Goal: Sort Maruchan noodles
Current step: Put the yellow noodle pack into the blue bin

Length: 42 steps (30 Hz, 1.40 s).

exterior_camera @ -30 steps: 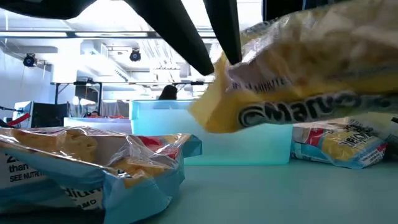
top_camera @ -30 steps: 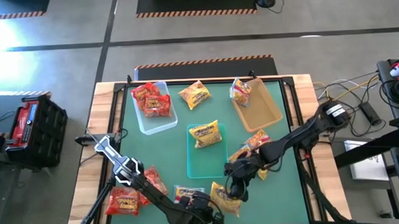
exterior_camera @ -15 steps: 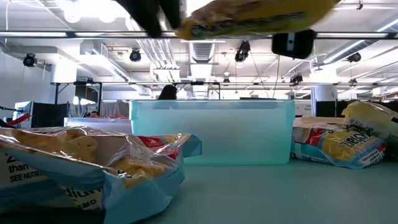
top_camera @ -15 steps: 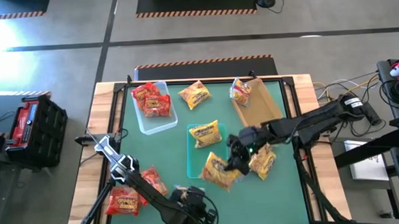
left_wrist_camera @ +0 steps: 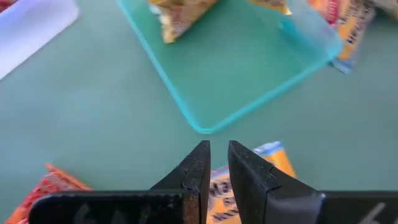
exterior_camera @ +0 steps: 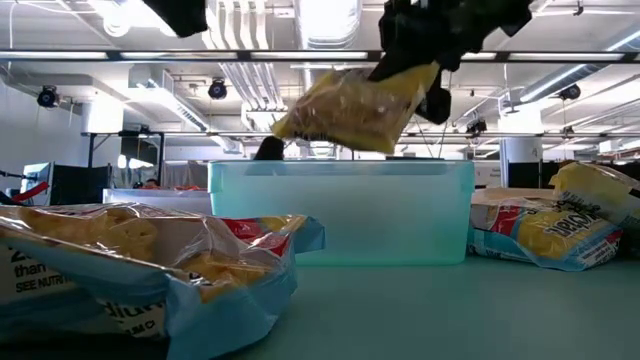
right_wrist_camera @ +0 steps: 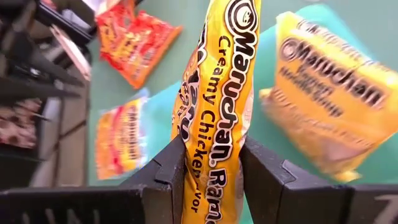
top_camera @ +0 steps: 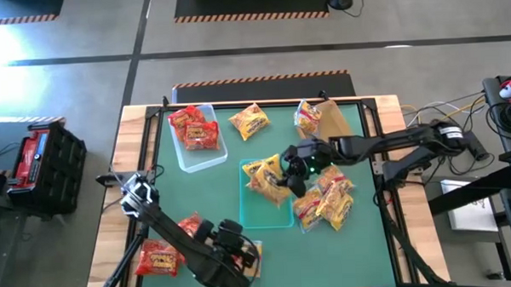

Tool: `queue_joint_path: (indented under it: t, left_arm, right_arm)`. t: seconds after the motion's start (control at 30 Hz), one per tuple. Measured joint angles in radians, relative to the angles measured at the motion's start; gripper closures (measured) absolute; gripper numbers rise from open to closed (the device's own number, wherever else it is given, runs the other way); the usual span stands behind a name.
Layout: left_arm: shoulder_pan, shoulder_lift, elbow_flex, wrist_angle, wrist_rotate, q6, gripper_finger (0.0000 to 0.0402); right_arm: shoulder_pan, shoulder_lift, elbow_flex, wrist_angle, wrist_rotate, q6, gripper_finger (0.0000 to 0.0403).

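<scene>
Right pincer (top_camera: pixel 289 178) clenches yellow packet (top_camera: pixel 270 180) above teal bin (top_camera: pixel 267 213); second packet (top_camera: pixel 255 167) at 11 o'clock; left pincer (left_wrist_camera: pixel 214 163) nearly closed, holding nothing.

light: bright, even, from ceiling lamps (exterior_camera: pixel 325 20) | shadows: faint | glare: floor, far left | blur: near packet (exterior_camera: pixel 150 270)

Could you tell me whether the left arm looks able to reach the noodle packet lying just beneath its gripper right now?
Probably yes: the left gripper, empty and nearly closed, hovers directly over the packet, with nothing between them.
</scene>
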Motion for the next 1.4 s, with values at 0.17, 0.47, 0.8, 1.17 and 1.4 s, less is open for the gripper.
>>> queue_joint_path:
  t: [0.17,0.47,0.8,1.17,1.4]
  left_arm:
    - [0.0,-0.123,-0.21,0.112,0.0,-0.021,0.0361]
    - [0.017,-0.302,-0.559,0.38,-0.006,-0.045,0.0361]
    - [0.099,-0.463,-0.768,0.472,-0.122,-0.131,0.0361]
    - [0.256,-0.601,-0.838,0.475,-0.183,-0.07,0.0361]
    - [0.443,-0.635,-0.825,0.535,-0.08,0.241,0.0361]
  right_arm:
    - [-0.039,0.041,0.0,0.001,0.0,-0.165,0.0294]
    - [-0.044,0.1,0.0,0.003,-0.001,-0.578,0.0294]
    - [-0.053,0.147,0.0,0.004,0.079,-0.82,0.0258]
    - [-0.082,0.148,0.001,0.011,0.288,-0.906,0.022]
    - [-0.152,0.088,0.001,0.029,0.339,-0.86,0.0225]
